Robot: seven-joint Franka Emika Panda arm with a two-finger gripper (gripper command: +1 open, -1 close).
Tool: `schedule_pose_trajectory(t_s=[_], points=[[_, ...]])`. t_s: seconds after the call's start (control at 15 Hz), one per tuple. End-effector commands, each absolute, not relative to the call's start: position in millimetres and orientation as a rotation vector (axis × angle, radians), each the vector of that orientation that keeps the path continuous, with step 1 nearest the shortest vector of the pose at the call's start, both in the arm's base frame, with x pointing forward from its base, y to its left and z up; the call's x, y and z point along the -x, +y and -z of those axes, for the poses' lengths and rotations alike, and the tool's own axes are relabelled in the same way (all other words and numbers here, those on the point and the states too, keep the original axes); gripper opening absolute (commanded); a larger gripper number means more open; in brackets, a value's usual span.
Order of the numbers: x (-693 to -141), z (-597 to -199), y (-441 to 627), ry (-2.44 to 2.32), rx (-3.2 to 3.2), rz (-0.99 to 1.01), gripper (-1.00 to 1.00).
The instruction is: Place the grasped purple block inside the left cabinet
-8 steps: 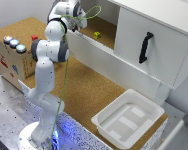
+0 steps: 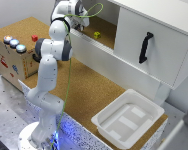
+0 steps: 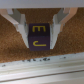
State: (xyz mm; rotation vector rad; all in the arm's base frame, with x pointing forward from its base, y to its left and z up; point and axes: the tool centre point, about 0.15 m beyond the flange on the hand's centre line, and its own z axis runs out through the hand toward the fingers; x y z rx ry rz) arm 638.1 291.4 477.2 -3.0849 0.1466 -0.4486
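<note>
My gripper [image 3: 39, 39] is clamping the purple block [image 3: 38, 37] w/ both fingers [image 3: 21, 31], one pressing each side, jaws closed down to the block's width. Wrist view is showing the block as a dark purple cube w/ yellow letters on the face toward the cam. The block is sitting low, right at the cork-brown floor; can't tell if it's touching or hanging just above. A white ledge is running across the near edge of that view.

In the exterior view my gripper [image 2: 80, 25] is reaching into the left cabinet [image 2: 101, 20], the doorless section w/ white walls and cork floor, near its end toward the exterior view's left. The block itself is too small and hidden by the hand there. A yellow block [image 2: 97, 35] is lying on the same cabinet floor, near the gripper, on the side toward the exterior view's right. A green cable [image 2: 91, 12] is looping off my wrist.

Further out, the cabinet door [image 2: 154, 47] w/ its black handle [image 2: 145, 47] is standing shut on the exterior view's right. My arm [image 2: 51, 65] is rising from its base at the bottom and bending over a cork-topped table [image 2: 89, 95]. A white plastic bin [image 2: 128, 117] is sitting on that table, well apart from the gripper. On the exterior view's left, a cork box [image 2: 14, 55] is carrying a red block [image 2: 34, 38] and round buttons [image 2: 14, 43].
</note>
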Motion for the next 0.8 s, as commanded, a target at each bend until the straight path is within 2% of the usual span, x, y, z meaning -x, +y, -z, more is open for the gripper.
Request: schedule_pose_trajectory(t_s=[0.0,0.27,0.33,0.73], points=[[-695.9,-484.6,285.4,0.084,3.239,0.120,-1.00],[-707.3,-475.6,275.4,0.069,3.258,0.084,-1.00],[-708.1,-475.5,272.3,0.079,3.253,0.077,1.00],[-676.0,-491.3,269.8,0.045,3.211,0.192,1.00]])
